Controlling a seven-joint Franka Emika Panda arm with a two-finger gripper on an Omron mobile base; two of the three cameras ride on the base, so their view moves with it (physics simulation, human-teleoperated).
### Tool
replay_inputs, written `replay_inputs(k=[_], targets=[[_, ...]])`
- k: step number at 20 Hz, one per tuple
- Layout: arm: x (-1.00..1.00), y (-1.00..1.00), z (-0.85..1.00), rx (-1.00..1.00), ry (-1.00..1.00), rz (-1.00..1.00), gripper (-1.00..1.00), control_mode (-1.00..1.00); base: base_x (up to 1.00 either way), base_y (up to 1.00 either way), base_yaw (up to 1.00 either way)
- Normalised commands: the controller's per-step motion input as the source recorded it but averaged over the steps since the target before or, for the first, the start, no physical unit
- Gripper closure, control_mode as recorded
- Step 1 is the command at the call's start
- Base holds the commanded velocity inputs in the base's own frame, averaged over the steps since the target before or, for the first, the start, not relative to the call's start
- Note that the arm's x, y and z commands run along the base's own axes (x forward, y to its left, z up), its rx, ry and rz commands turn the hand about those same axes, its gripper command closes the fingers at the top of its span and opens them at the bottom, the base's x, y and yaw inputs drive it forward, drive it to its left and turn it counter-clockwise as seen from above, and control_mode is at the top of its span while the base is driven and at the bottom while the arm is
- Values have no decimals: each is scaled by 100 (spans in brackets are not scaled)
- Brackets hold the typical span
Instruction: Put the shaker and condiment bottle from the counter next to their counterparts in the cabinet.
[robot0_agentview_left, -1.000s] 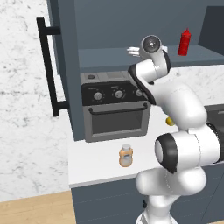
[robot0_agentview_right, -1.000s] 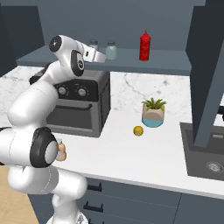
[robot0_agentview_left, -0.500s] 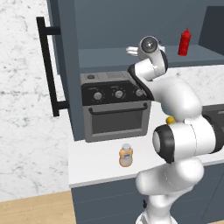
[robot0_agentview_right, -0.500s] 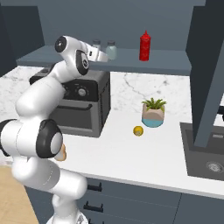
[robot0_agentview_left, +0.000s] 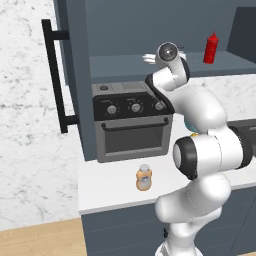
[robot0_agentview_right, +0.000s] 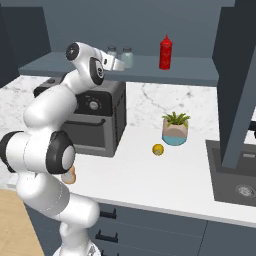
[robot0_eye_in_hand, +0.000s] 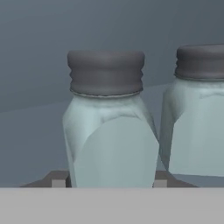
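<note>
second shaker (robot0_eye_in_hand: 199, 109) crowding right (shelf), left clear

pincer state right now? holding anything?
Pincer: shut on the small translucent pale blue-grey shaker with a grey metal cap, a finger tip on each side of its base, beside the identical shaker on the dark slate-blue cabinet shelf.

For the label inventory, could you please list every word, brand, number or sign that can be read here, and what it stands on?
None can be read.
Condiment bottle: pale label band, too small to show any text.
Red squeeze bottle: no lettering visible.
Two shakers: plain glass and caps.
Toaster oven: knobs without readable markings.
</note>
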Motion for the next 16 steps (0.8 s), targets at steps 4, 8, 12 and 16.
replay_inputs(k=[4, 8, 12, 16], targets=[[16, -1, -4, 0, 0, 0, 100, -100, 0, 0, 0], [4, 0, -3, 0, 0, 0, 100, -100, 0, 0, 0], [0, 0, -5, 0, 0, 0, 100, -100, 0, 0, 0], [0, 0, -8, 0, 0, 0, -100, -100, 0, 0, 0]])
